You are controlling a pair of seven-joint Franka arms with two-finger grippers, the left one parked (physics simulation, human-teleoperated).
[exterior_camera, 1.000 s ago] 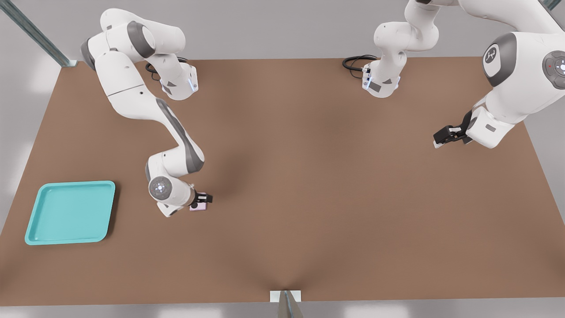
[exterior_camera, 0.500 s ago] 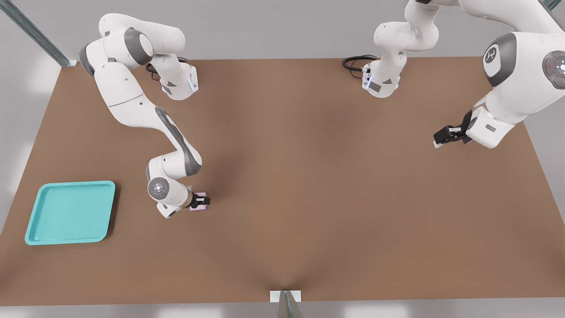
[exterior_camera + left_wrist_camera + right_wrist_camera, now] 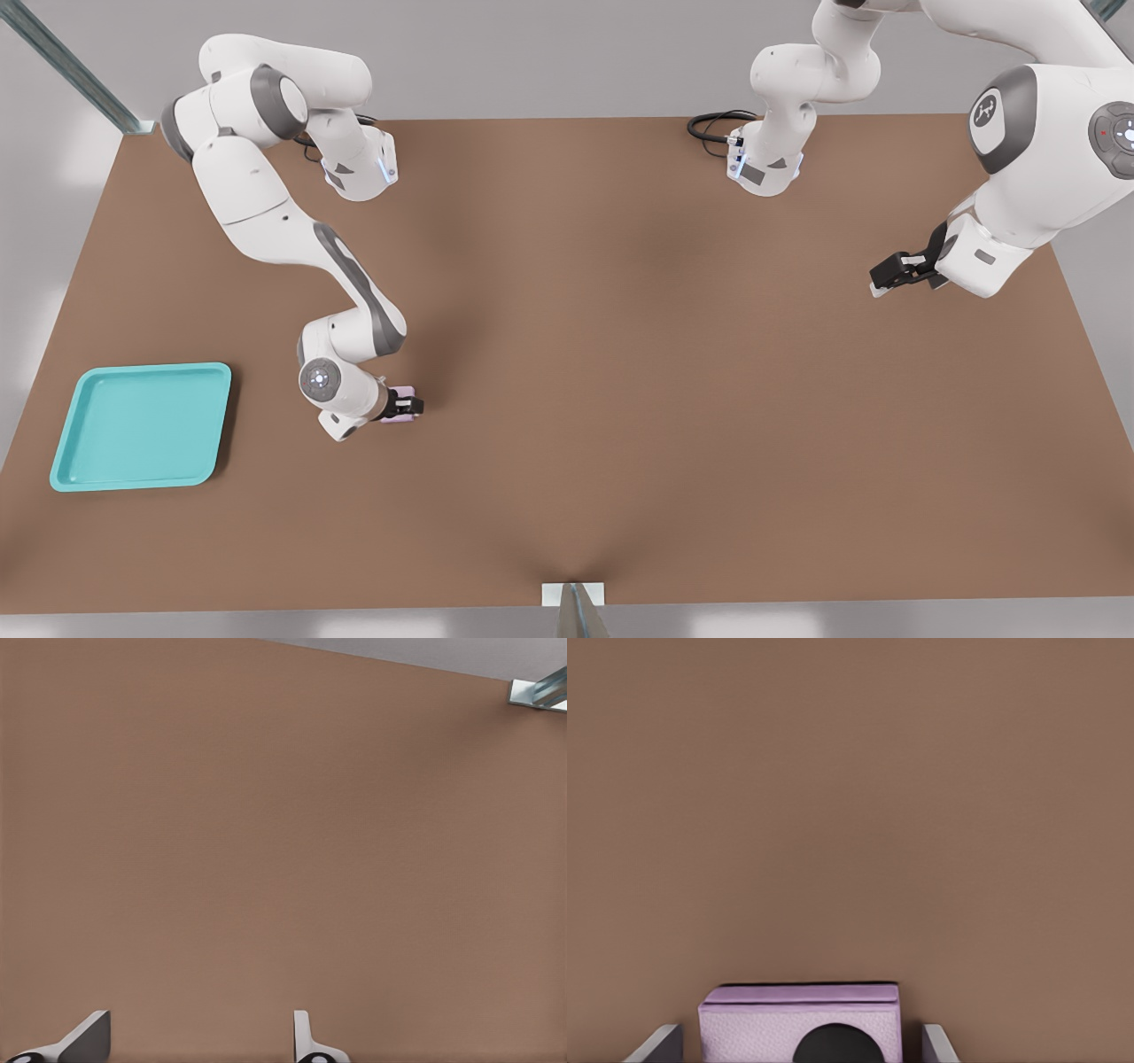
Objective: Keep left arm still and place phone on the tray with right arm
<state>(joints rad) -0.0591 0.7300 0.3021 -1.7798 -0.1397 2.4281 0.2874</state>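
The gripper (image 3: 406,407) straddles the phone (image 3: 399,416) on the tabletop (image 3: 664,372), right of the tray (image 3: 142,425); its fingers (image 3: 660,1047) flank the sides, contact unclear. The phone looks small, rigid, light and smooth-sided, so the flat sides suit gripping.

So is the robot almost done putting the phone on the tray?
Not yet. The gripper is down at the phone, a finger on each side, but whether it has squeezed or lifted is unclear. The tray off to the front view's left has nothing on it, so carrying and placing remain.
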